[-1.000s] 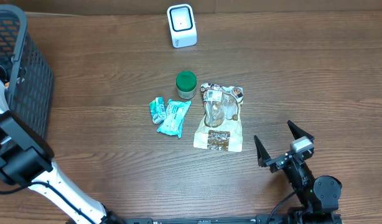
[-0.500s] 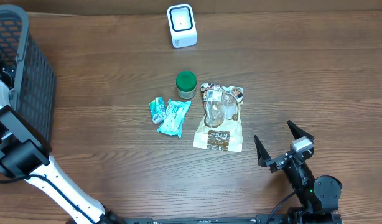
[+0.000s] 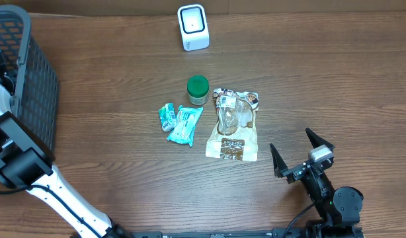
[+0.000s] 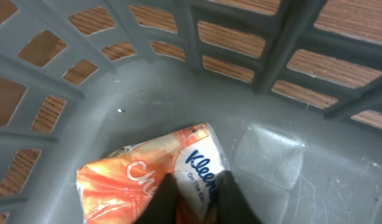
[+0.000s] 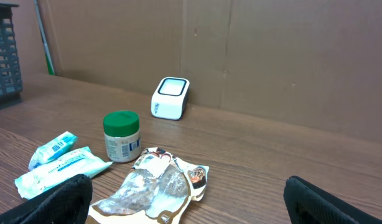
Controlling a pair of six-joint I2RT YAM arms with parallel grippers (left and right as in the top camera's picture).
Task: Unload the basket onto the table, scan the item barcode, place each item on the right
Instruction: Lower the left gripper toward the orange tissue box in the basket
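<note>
The wooden table [image 3: 322,79] carries a white scanner [image 3: 193,27] top centre, a green-lidded jar [image 3: 198,90], teal packets [image 3: 180,122] and a clear bag [image 3: 233,124] mid-frame, and a grey basket [image 3: 31,79] upper left.

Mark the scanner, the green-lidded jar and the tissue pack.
scanner [image 3: 193,26], overhead view, its top face.
green-lidded jar [image 3: 198,85], overhead view, its lid.
tissue pack [image 4: 119,180], left wrist view, its orange wrapper.

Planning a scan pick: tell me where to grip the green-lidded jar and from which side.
Take the green-lidded jar across its round body just below the lid, coming straight down from above. It stands upright with its top free, while the teal packets lie close at its front-left and the snack bag sits close on its right, so a side approach looks cramped.
</note>
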